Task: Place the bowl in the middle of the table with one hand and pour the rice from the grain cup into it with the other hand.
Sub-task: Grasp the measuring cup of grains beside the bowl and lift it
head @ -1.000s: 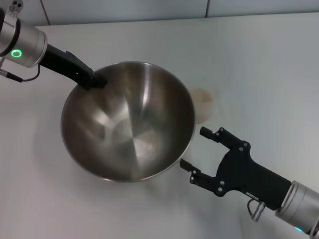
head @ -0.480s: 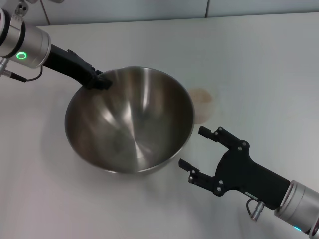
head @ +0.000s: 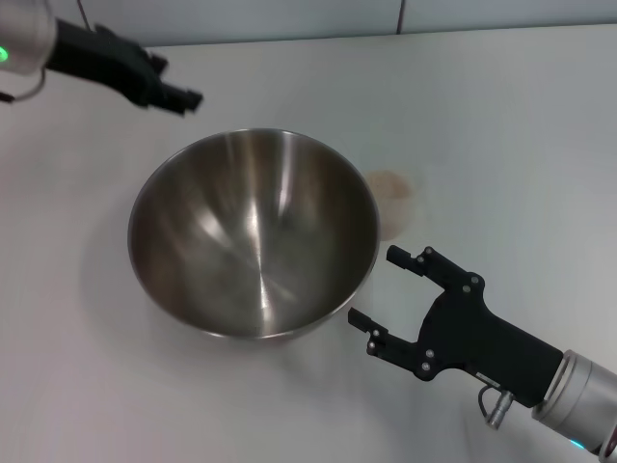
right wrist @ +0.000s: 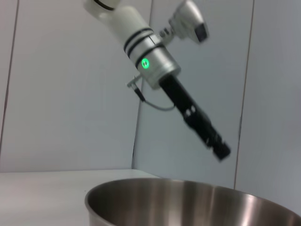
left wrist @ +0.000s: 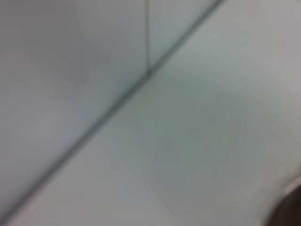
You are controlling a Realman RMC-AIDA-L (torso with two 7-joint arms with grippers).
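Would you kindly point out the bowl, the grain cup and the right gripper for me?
bowl [head: 253, 236], head view, inner wall.
grain cup [head: 390, 190], head view, rice at its open top.
right gripper [head: 390, 289], head view, midway between fingertips.

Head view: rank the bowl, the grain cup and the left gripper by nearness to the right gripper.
From the right gripper:
1. bowl, its rim just beside the fingers, toward the robot's left.
2. grain cup, just beyond, behind the bowl's rim.
3. left gripper, far across the bowl, near the table's back edge.

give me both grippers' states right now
Left gripper: above the table beyond the bowl, holding nothing; partly open; whether still opening cannot be told.
Right gripper: open, empty, beside the bowl.
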